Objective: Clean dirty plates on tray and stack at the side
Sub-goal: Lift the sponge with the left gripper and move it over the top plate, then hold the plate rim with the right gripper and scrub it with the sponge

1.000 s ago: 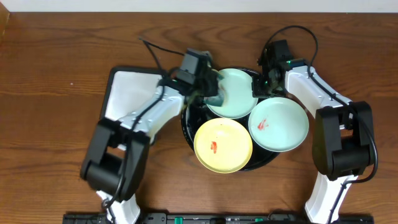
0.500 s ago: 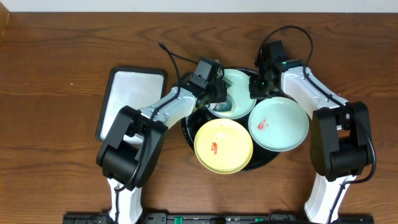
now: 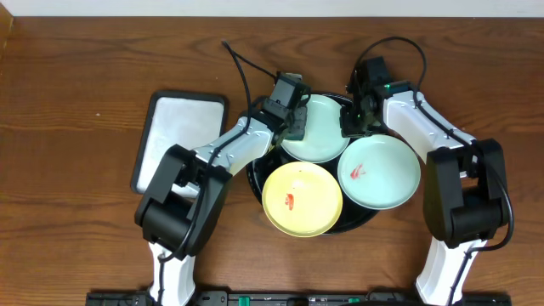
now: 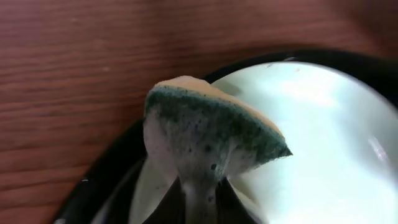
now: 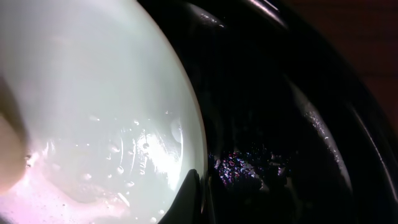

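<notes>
The black tray (image 3: 359, 219) holds three plates. The back mint-green plate (image 3: 321, 132) shows a pink smear and looks wet in the right wrist view (image 5: 93, 93). The yellow plate (image 3: 302, 200) and the right mint-green plate (image 3: 382, 174) each bear a red smear. My left gripper (image 3: 293, 121) is shut on a green-and-yellow sponge (image 4: 211, 124), held at the back plate's left rim (image 4: 323, 143). My right gripper (image 3: 357, 119) is shut on that plate's right rim (image 5: 196, 199).
A white rectangular black-edged dish (image 3: 178, 140) lies left of the tray. Bare dark wood tabletop (image 3: 85, 76) surrounds everything. The tray's black rim shows in the left wrist view (image 4: 106, 186) and in the right wrist view (image 5: 280, 124).
My left gripper has kept the sponge by the back plate's left rim. The yellow plate and the right mint-green plate have shifted slightly left. The right gripper has stayed on the rim.
</notes>
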`<state>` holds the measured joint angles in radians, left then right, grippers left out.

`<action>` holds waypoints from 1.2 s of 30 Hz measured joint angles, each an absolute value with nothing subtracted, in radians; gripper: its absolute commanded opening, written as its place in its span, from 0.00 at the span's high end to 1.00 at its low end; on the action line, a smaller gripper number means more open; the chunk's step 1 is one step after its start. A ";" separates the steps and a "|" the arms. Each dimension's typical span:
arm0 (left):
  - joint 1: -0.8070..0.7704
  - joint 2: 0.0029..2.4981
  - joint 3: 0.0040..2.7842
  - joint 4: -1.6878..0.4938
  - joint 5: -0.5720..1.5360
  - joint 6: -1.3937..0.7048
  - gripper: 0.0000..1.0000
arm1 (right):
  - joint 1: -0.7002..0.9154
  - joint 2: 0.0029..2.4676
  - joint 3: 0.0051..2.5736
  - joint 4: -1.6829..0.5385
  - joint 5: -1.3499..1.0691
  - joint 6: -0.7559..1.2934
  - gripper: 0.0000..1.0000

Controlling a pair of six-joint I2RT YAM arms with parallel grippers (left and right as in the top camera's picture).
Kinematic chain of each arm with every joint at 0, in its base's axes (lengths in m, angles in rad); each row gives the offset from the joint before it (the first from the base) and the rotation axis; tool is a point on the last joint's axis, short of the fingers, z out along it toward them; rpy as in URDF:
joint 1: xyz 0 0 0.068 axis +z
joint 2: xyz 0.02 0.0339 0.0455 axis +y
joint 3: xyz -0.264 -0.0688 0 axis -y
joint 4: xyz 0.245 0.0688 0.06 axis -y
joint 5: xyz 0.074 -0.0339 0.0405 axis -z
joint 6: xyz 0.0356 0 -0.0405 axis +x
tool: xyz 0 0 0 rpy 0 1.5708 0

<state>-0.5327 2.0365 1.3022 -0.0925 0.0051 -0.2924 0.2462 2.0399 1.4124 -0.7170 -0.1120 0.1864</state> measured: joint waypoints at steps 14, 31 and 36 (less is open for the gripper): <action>-0.583 2.111 1.314 0.064 0.158 -0.506 0.93 | 0.246 2.039 1.414 -0.733 -0.107 0.144 0.99; -0.454 2.083 1.333 -0.090 0.211 -0.308 0.93 | 0.267 2.039 1.418 -0.738 -0.130 0.140 0.99; -0.477 2.058 1.348 -0.238 0.130 -0.247 0.93 | 0.267 2.039 1.418 -0.744 -0.149 0.138 0.99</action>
<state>-0.4767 2.0579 1.3483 -0.2382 0.1303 -0.2466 0.2668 2.0388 1.4181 -0.7437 -0.1493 0.1375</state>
